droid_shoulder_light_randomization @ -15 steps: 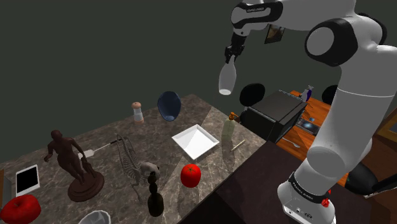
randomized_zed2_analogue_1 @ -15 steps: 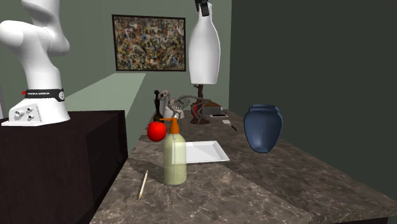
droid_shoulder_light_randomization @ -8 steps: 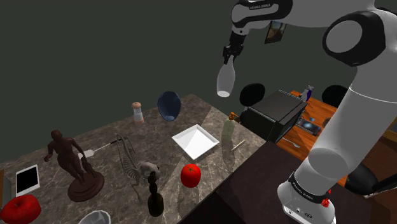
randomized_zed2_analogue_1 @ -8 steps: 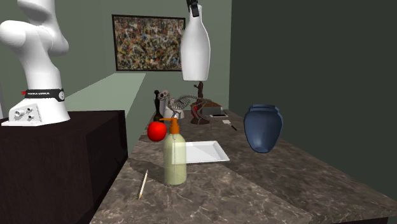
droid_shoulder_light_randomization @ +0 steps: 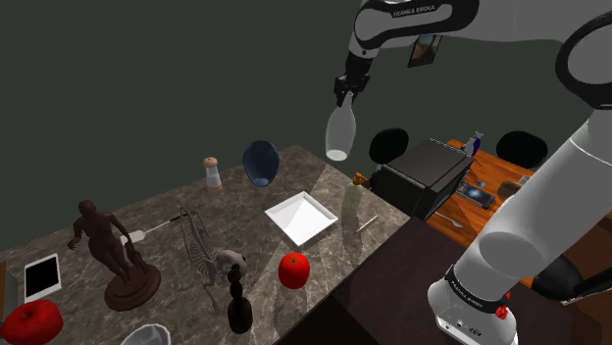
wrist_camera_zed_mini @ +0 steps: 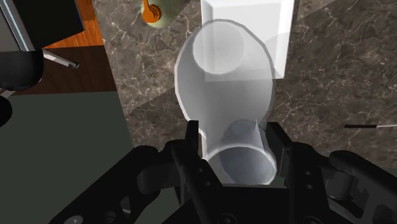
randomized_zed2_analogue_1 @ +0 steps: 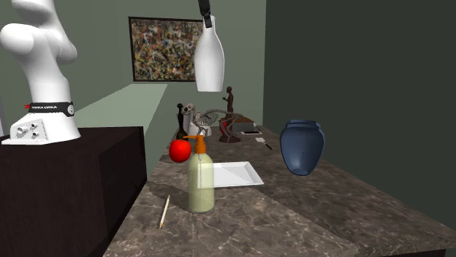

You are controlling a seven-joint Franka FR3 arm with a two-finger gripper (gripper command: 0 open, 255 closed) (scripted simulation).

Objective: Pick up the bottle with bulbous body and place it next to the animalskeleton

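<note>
A white bottle [droid_shoulder_light_randomization: 338, 132] with a narrow neck and a rounded body hangs high above the marble counter, my gripper [droid_shoulder_light_randomization: 344, 91] shut on its neck. In the second exterior view the bottle [randomized_zed2_analogue_1: 209, 63] hangs from the gripper [randomized_zed2_analogue_1: 207, 16] near the top edge, slightly tilted. Looking along the hand, the fingers [wrist_camera_zed_mini: 194, 149] clasp the neck of the bottle [wrist_camera_zed_mini: 224, 83] on both sides. The animal skeleton [droid_shoulder_light_randomization: 208, 252] stands on the counter toward the shoulder view's lower left, far below and left of the bottle; it is also seen as the skeleton [randomized_zed2_analogue_1: 207, 118] at the counter's far end.
On the counter stand a white tray [droid_shoulder_light_randomization: 303, 218], a red apple [droid_shoulder_light_randomization: 293, 270], a soap dispenser [randomized_zed2_analogue_1: 200, 178], a blue vase [randomized_zed2_analogue_1: 302, 147], a dark figurine [droid_shoulder_light_randomization: 114, 257], a black pepper mill [droid_shoulder_light_randomization: 238, 303], a shaker [droid_shoulder_light_randomization: 212, 173], a tablet [droid_shoulder_light_randomization: 41, 277]. A black box [droid_shoulder_light_randomization: 424, 174] stands beyond.
The gripper has carried the bottle toward the shoulder view's left, away from the stand. In the second exterior view it has shifted left and away from the camera.
</note>
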